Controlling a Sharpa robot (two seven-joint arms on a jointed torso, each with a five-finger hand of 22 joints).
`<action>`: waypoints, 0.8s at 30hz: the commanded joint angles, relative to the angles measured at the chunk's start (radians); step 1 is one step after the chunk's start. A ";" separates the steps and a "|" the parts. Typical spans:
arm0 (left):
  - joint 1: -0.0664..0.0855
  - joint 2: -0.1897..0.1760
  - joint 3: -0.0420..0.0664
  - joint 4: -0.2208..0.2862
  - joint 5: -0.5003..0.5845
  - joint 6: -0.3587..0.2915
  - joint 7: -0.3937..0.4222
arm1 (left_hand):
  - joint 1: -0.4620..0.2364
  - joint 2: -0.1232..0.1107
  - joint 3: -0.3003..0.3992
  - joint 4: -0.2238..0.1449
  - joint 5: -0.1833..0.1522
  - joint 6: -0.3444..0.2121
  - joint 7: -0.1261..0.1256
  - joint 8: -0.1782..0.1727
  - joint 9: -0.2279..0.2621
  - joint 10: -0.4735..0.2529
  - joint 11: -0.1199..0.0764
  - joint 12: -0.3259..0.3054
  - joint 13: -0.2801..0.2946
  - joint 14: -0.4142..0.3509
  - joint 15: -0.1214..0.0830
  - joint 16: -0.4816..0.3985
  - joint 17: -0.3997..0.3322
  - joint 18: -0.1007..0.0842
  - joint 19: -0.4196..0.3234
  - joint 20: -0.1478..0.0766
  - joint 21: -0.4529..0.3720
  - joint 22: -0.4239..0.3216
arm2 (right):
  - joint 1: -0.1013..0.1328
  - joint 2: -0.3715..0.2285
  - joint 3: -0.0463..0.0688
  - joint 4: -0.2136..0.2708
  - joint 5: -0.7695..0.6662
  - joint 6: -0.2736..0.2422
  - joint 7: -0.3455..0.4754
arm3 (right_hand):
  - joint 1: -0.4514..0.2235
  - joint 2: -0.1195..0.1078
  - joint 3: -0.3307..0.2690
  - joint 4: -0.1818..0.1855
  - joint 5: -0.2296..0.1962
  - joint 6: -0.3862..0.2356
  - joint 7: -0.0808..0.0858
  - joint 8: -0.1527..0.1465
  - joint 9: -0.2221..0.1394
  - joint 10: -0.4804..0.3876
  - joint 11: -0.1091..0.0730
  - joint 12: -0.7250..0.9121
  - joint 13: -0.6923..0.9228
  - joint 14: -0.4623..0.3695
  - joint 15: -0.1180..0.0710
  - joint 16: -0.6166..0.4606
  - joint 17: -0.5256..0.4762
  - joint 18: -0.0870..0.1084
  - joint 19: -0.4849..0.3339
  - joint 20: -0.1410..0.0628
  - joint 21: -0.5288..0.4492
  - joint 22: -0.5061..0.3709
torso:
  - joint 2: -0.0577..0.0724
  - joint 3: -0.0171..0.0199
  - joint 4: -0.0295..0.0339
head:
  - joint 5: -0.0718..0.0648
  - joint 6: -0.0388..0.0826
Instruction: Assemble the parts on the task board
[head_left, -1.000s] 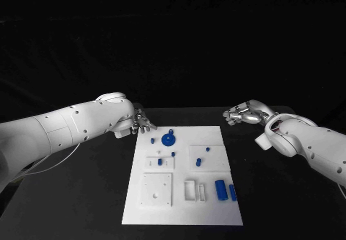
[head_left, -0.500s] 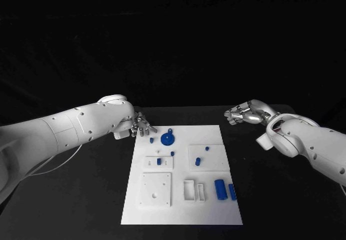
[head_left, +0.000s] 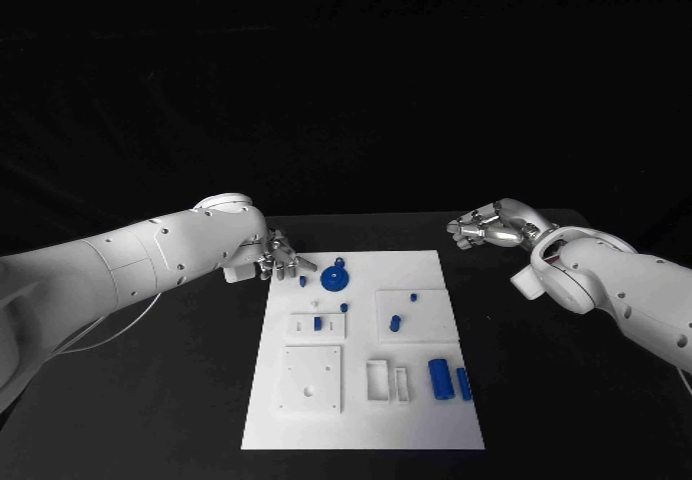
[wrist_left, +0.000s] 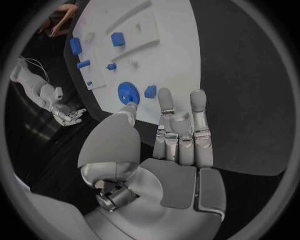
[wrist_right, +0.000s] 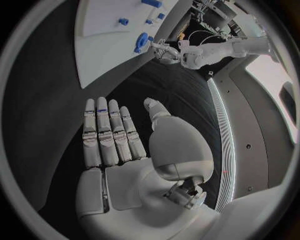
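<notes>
Head view: the white task board (head_left: 368, 350) lies in the middle of the black table (head_left: 173, 400), with the left hand (head_left: 277, 262) poised at its far left corner and the right hand (head_left: 486, 230) resting well apart beyond its far right corner. Both hands hold nothing; the left wrist view shows the left hand's middle fingers (wrist_left: 199, 107) curled and the outer two reaching forward, their tips over the board's far left corner, and the right wrist view shows the right hand's fingers (wrist_right: 103, 135) laid side by side with the thumb spread away. Nearest the left hand sit a blue gear (head_left: 336, 276) and a small blue block (head_left: 304, 281); further along the board are a blue peg (head_left: 319, 324), two small blue pieces (head_left: 397, 322) on a raised square, and two longer blue bars (head_left: 440, 380) near the near right corner. A plain square plate (head_left: 313, 380) and an open white slot frame (head_left: 388, 381) look unfilled. Judging from these loose pieces and vacant seats, assembly appears barely begun: no part is in hand, and most placements seem left to do, the small blue block being the likeliest first candidate.
</notes>
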 joint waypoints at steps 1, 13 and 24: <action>-0.001 0.001 -0.001 0.003 0.008 0.055 0.018 | -0.004 0.020 -0.007 -0.025 0.020 -0.003 0.000 -0.001 0.000 0.018 0.004 0.002 0.003 -0.009 0.002 0.005 -0.006 -0.017 -0.007 -0.001 -0.003 0.019 | 0.000 0.002 0.001 0.001 0.007 -0.004 0.001 | 0.000 0.005 -0.005 0.001 0.006 -0.007 0.003 -0.005 -0.001 -0.006 -0.002 -0.003 -0.001 -0.007 0.002 -0.003 -0.001 0.006 -0.006 0.002 0.001 -0.001 | 0.001 -0.0004 0.0010 | -0.001 0.000; -0.004 -0.001 -0.009 0.002 0.015 0.089 0.019 | -0.004 0.080 -0.041 -0.130 0.108 -0.009 0.000 -0.001 0.005 0.010 0.005 0.004 0.008 -0.021 0.004 0.018 -0.027 -0.017 -0.013 0.001 -0.002 0.019 | 0.000 0.003 0.001 0.001 0.008 -0.003 0.000 | 0.000 0.005 -0.005 0.001 0.006 -0.007 0.003 -0.005 -0.001 -0.006 -0.002 -0.003 -0.001 -0.007 0.002 -0.003 -0.001 0.006 -0.006 0.002 0.001 -0.001 | 0.002 -0.0014 0.0000 | -0.002 0.000; -0.013 0.001 -0.015 -0.001 0.026 0.105 0.021 | -0.003 0.116 -0.068 -0.184 0.161 -0.013 0.001 -0.001 -0.001 0.003 0.006 0.008 0.010 -0.029 0.005 0.022 -0.038 -0.017 -0.016 0.002 -0.001 0.019 | 0.000 0.005 0.001 -0.001 0.008 -0.003 0.000 | 0.000 0.006 -0.004 -0.001 0.008 -0.005 0.003 -0.004 -0.001 -0.006 -0.003 -0.003 -0.001 -0.007 0.001 -0.003 -0.001 0.006 -0.006 0.002 0.001 -0.001 | 0.001 -0.0014 0.0011 | -0.004 -0.002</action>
